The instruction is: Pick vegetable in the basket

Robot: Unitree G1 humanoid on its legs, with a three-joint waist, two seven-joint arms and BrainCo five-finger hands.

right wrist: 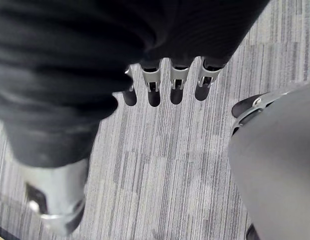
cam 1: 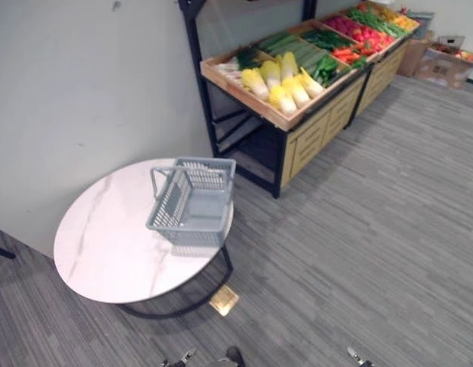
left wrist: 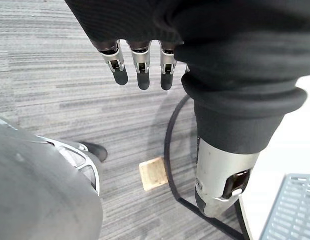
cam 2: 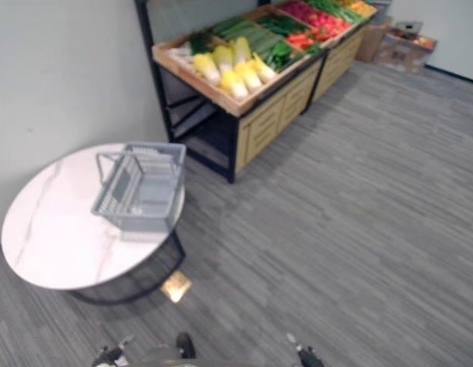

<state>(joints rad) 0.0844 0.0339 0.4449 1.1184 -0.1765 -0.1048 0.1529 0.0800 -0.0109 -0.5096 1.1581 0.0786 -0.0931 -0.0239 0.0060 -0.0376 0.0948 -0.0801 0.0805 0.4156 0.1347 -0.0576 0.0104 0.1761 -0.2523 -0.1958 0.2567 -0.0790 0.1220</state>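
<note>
Left hand (left wrist: 140, 62) relaxed, fingers straight, right hand (right wrist: 177, 80) alike

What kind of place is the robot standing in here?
Likely a grocery store's produce corner, perhaps a mock-up: a wooden stand piled with vegetables, and a grey shopping basket sitting on a round table nearby.

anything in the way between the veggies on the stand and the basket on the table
Nothing visible does. The basket sits empty on the table at the side nearest the vegetables on the stand, with just floor between. The left robot hand and right robot hand hang open above the floor.
</note>
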